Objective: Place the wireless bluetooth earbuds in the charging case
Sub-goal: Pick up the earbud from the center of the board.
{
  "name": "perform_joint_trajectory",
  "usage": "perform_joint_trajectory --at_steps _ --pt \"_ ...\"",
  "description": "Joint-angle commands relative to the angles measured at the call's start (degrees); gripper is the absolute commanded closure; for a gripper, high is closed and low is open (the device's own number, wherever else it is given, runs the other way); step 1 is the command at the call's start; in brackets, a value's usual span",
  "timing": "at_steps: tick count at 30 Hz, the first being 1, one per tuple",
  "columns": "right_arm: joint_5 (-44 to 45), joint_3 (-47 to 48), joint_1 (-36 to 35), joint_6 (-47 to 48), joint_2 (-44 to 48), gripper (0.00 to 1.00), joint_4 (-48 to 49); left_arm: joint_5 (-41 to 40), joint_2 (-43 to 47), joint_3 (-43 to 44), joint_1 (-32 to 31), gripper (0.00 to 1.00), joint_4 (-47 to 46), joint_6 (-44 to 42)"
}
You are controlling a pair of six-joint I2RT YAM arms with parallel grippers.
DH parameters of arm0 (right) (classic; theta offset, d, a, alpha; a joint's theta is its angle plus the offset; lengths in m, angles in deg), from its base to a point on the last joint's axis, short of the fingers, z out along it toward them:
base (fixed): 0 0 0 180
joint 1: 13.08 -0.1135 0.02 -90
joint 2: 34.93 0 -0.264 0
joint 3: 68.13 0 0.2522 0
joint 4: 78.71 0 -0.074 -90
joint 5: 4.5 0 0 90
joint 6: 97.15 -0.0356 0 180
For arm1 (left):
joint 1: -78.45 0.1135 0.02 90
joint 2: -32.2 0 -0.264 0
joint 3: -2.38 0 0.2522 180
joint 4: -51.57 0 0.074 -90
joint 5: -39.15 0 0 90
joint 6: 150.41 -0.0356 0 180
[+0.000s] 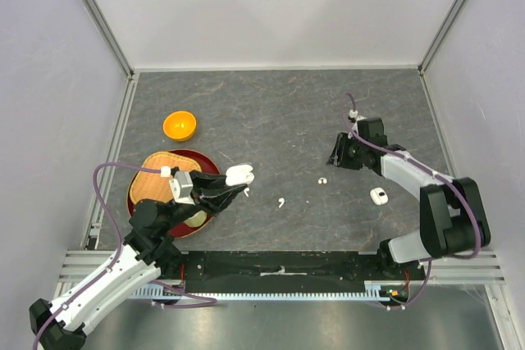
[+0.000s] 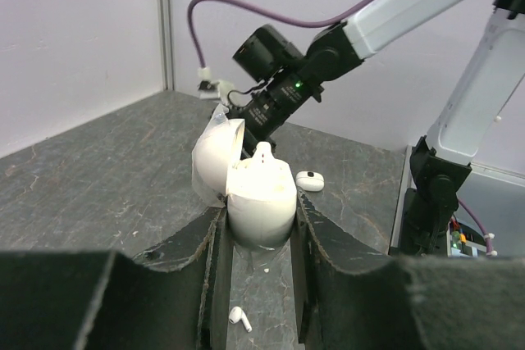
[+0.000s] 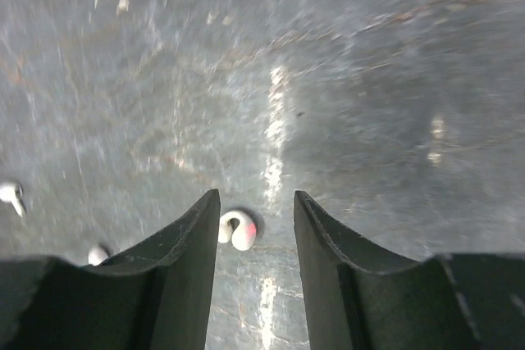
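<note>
**Inspector:** Top view, findings?

**Assessor:** The open case (image 1: 239,175) is gripped by the left tool (image 1: 235,181) and appears raised off the desk (image 1: 287,112), beside the tray (image 1: 141,202). One bud (image 1: 322,180) lies loose near the right tool (image 1: 338,153). A second bud (image 1: 280,202) lies nearer the open case. A shut case (image 1: 378,195) is noted by the right arm.

**Inspector:** Left wrist?

**Assessor:** The open case (image 2: 261,198) is clamped between both fingers with its lid (image 2: 215,160) tipped back. One bud (image 2: 263,152) appears seated in it. Another bud (image 2: 239,318) is seen on the desk below.

**Inspector:** Right wrist?

**Assessor:** The right tool (image 3: 256,202) is spread and nothing is held. A bud (image 3: 236,229) lies on the desk within the gap, close to one finger.

**Inspector:** Recommendation?

**Assessor:** The right tool should be centred over that bud before it is lowered, then closed gently. A glossy bud is judged liable to squirt out. The open case should be held steady, mouth up.
</note>
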Motion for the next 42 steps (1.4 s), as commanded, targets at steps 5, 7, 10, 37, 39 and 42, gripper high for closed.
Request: perform_joint_trajectory --at_steps 5,7,10,37,39,42 --pt "-13.69 5.18 0.06 11.86 -6.52 0.51 -4.76 1.46 0.30 0.61 -0.10 0.98 -1.79 0.12" --pt "-12.97 5.26 0.06 12.03 -7.04 0.51 -5.38 1.46 0.30 0.61 -0.19 0.98 -1.61 0.21" --pt "-13.67 5.00 0.06 12.04 -8.19 0.51 -5.38 1.28 0.13 0.52 -0.19 0.98 -1.70 0.38" --pt "-11.56 4.74 -1.87 11.77 -11.79 0.58 -7.22 1.46 -0.66 0.25 -0.10 0.98 -2.49 0.65" --pt "-10.34 4.82 -2.40 11.95 -12.14 0.58 -7.66 1.37 -0.49 0.25 -0.10 0.98 -2.49 0.65" --pt "-9.28 5.18 -3.10 12.21 -12.58 0.58 -8.10 1.37 -0.49 0.08 -0.10 0.98 -2.40 0.82"
